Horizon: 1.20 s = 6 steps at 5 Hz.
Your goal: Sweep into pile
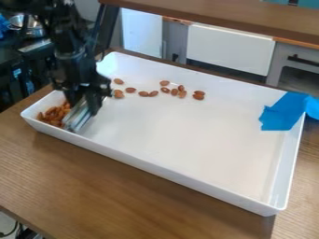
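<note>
Held flat tool (76,117) in gripper (84,100), low inside white tray (156,170), just beside almond pile (52,115) at left end. Had loose almonds (165,90) in an uneven row toward far wall.

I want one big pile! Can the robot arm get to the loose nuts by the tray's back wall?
Probably yes: the claw is low over the tray, near the closest loose nuts, with nothing visible standing between them.

Brown oval nuts (55,115) lie heaped in the left corner of the white rectangular tray (187,135), others strewn toward its far side; a silvery flat tool (77,117) tilts beside the heap.
</note>
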### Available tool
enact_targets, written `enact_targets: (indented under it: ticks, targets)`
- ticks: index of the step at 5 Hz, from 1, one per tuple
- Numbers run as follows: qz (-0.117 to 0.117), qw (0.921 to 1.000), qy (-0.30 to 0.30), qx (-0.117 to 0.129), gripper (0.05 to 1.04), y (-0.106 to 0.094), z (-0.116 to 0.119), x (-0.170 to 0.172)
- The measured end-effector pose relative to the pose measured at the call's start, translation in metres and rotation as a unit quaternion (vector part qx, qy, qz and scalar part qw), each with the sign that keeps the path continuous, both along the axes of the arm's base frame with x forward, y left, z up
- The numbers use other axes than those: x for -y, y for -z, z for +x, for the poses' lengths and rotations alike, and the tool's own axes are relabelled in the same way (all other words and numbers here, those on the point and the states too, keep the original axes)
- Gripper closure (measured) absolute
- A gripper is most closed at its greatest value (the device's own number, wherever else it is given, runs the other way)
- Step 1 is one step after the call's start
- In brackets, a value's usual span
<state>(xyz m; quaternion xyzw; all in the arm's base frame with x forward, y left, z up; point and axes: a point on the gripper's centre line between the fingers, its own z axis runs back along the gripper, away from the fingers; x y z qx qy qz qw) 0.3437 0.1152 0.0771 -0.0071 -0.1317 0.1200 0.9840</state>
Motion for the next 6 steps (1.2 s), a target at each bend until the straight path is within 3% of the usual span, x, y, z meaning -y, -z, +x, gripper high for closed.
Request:
enact_targets:
  ticks: [1, 2, 4, 5, 6]
  targets:
    - [-0.035, 0.9993, 0.008, 0.013, 0.701, -0.03, 0.03, 0.056]
    - [-0.049, 0.9986, 0.009, 0.019, 0.701, -0.04, 0.044, 0.091]
    - [-0.037, 0.9988, 0.029, 0.012, 0.701, -0.02, 0.074, 0.145]
    - [-0.029, 0.9994, 0.017, 0.004, 0.701, -0.005, 0.092, 0.151]
    - [-0.023, 0.9995, 0.022, 0.009, 0.701, -0.003, 0.101, 0.162]
